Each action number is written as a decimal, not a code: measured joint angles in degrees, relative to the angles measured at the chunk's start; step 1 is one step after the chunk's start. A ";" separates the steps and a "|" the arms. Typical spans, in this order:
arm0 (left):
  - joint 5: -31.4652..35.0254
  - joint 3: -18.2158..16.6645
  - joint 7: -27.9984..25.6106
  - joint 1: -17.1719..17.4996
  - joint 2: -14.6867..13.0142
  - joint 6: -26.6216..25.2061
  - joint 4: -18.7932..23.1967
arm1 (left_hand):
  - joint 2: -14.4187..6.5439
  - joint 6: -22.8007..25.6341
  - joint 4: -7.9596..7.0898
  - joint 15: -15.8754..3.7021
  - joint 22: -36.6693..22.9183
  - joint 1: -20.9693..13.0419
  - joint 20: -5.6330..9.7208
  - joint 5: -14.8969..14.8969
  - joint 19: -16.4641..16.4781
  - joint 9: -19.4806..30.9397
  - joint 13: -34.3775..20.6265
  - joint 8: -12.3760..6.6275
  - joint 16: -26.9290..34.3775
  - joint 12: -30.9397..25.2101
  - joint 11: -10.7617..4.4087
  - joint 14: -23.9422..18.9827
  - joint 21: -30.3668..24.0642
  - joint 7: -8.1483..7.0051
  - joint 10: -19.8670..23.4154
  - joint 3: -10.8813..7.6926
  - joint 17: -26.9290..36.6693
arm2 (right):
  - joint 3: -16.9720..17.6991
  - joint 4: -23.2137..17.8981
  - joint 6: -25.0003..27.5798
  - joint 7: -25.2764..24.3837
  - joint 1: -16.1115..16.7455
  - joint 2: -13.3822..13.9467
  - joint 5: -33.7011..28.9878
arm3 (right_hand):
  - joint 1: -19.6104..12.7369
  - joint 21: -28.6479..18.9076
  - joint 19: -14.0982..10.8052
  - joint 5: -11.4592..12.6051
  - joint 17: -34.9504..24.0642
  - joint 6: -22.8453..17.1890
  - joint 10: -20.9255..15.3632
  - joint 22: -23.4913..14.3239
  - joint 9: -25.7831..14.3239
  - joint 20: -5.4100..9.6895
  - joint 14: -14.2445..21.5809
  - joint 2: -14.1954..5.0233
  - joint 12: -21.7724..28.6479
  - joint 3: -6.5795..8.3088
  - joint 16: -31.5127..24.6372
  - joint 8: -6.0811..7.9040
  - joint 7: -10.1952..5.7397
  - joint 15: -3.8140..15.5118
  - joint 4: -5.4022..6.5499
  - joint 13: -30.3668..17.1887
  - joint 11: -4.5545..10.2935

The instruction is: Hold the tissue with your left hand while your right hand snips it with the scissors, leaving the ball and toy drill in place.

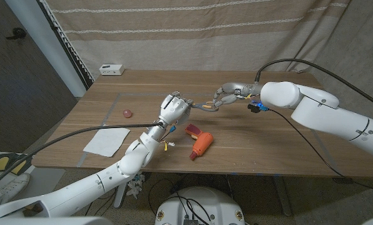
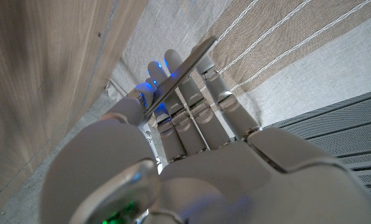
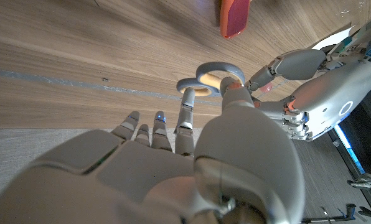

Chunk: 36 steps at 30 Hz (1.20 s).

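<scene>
Scissors being passed hand to hand above the table; tissue not yet held.

The left hand is raised mid-table and pinches the blade end of the scissors between thumb and fingers; in the left wrist view the blade lies across its fingers. The right hand meets them from the other side with its fingers curled at the handle loops, but I cannot tell whether any finger is through a loop. The tissue lies flat near the table's front left edge, well apart from both hands. The ball sits just behind the tissue, and the drill lies below the hands. Step, as I judge it: setting up the scissor grip. Next, the right hand needs to be seated in the loops, then the left lets go and goes for the tissue, keeping clear of the ball.
</scene>
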State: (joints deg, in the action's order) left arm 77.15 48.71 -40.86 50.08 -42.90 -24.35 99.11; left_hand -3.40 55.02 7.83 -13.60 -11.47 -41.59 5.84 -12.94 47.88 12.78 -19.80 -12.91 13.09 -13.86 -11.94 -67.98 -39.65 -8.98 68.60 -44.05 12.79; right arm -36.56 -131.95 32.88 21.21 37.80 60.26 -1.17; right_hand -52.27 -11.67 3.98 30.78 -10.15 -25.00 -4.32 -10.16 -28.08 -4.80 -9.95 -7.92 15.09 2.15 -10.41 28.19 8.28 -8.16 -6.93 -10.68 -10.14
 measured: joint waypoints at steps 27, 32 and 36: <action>-0.48 0.22 -0.80 -0.18 0.04 0.08 -0.44 | 0.02 0.00 0.00 0.00 -0.01 0.01 0.00 0.00 0.00 -0.27 -0.02 0.00 0.00 0.19 -0.02 0.00 0.00 0.00 0.02 0.00 0.01 | -0.90 0.44 0.87 0.16 -0.62 -1.34 -1.29 | 0.00 -0.01 -0.30 0.44 0.00 -0.97 0.04 -0.12 -0.49 0.30 0.31 0.00 0.00 -0.23 0.00 0.16 -0.43 0.30 0.23 0.00 1.26; -0.70 0.20 -0.98 -0.17 0.03 0.03 -0.56 | 0.02 0.00 0.00 0.00 -0.01 0.02 0.00 0.00 0.00 -0.27 -0.02 0.00 0.00 0.22 -0.05 0.00 0.00 0.00 0.05 0.00 0.01 | -1.16 0.59 0.96 0.37 -0.86 -1.55 -1.51 | 0.00 -0.01 -0.30 0.44 0.00 -0.88 0.04 -0.12 -0.49 0.30 0.31 0.00 0.00 -0.42 0.00 0.16 -0.52 0.29 0.41 0.00 1.25; -0.83 0.17 -1.05 -0.17 0.04 0.01 -0.64 | 0.02 0.00 0.00 0.00 -0.01 0.02 0.00 0.00 0.00 -0.26 -0.01 0.00 0.00 0.23 -0.05 0.00 0.00 0.00 0.05 0.00 0.01 | -1.39 0.69 1.00 0.60 -1.09 -1.71 -1.74 | 0.00 -0.01 -0.30 0.44 0.00 -0.88 0.04 -0.12 -0.49 0.29 0.31 0.00 0.00 -0.48 0.00 0.16 -0.52 0.29 0.47 0.00 1.25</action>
State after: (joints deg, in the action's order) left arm 76.32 48.88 -41.91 49.91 -42.85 -24.34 98.47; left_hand -3.38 55.02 7.83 -13.60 -11.47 -41.57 5.84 -12.94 47.88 12.51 -19.82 -12.91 13.09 -13.63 -11.99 -67.98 -39.65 -8.98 68.65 -44.05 12.80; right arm -37.95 -131.26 33.87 21.80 36.71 58.55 -2.91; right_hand -52.27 -11.68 3.68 31.23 -10.15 -25.88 -4.28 -10.28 -28.57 -4.50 -9.63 -7.92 15.09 1.67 -10.41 28.35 7.76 -7.87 -6.46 -10.69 -8.89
